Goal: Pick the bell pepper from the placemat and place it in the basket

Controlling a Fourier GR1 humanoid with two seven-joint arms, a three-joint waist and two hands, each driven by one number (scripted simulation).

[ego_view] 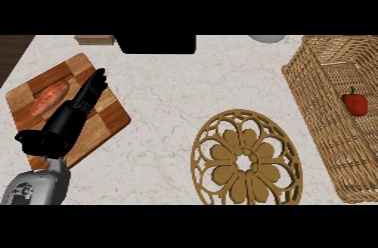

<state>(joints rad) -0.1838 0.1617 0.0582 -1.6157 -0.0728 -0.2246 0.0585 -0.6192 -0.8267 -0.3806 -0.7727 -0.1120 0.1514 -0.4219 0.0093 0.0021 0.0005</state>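
A red bell pepper [355, 103] with a green stem lies inside the wicker basket [317, 77] at the right. The round golden openwork placemat [246, 163] sits at centre right with nothing on it. My left hand [68, 121] shows at the left, fingers straight and pointing up over a wooden cutting board [103, 117]; it holds nothing. My right hand does not show anywhere in the head view.
An orange sweet potato [49, 97] lies on the cutting board beside my left hand. At the counter's back edge are a black box [156, 44], a small wooden block [94, 39] and a pale bowl rim [267, 38].
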